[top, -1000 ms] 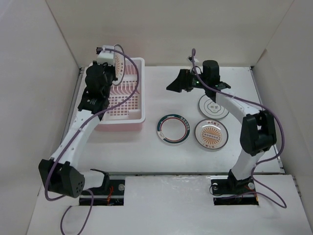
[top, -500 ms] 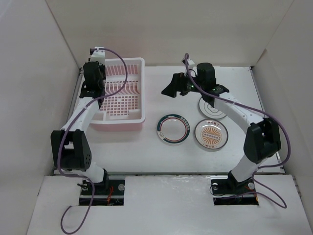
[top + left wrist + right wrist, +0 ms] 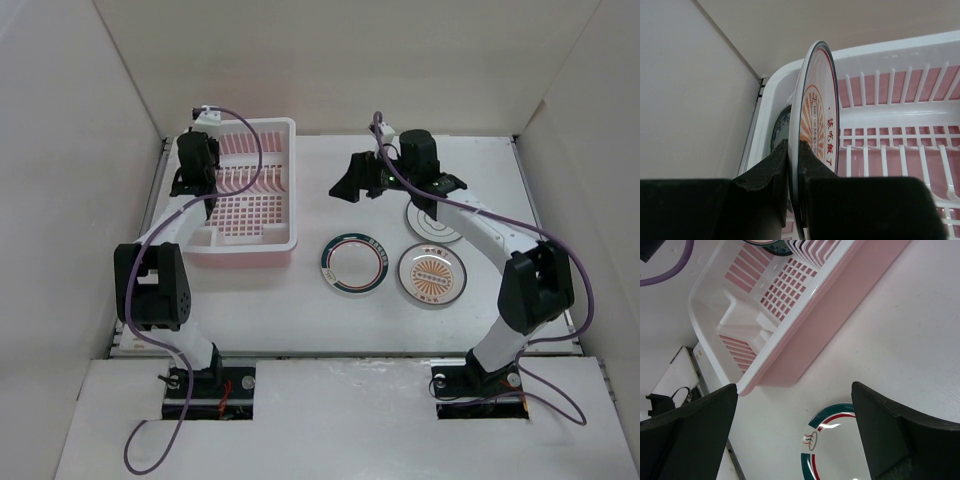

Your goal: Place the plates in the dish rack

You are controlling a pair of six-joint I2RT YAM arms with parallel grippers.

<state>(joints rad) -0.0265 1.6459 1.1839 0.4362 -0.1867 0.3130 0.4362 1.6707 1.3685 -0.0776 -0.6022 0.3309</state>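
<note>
One sunburst plate (image 3: 818,112) upright, clamped in left pincer (image 3: 793,146).

The left arm (image 3: 150,285) is folded at the near left and reaches up to the far left. The left gripper (image 3: 793,146) is pinched tight on the rim of an upright orange sunburst plate (image 3: 815,115). The right arm (image 3: 535,285) elbows out right and arcs to far centre, with the right gripper (image 3: 794,390) pointing left, jaws spread wide.

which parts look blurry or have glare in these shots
Left wrist: the near jaws are dark and soft, the sunburst plate sharper. Right wrist: small glare streaks on the green-rimmed plate. Top view: even light, faint shadows.
</note>
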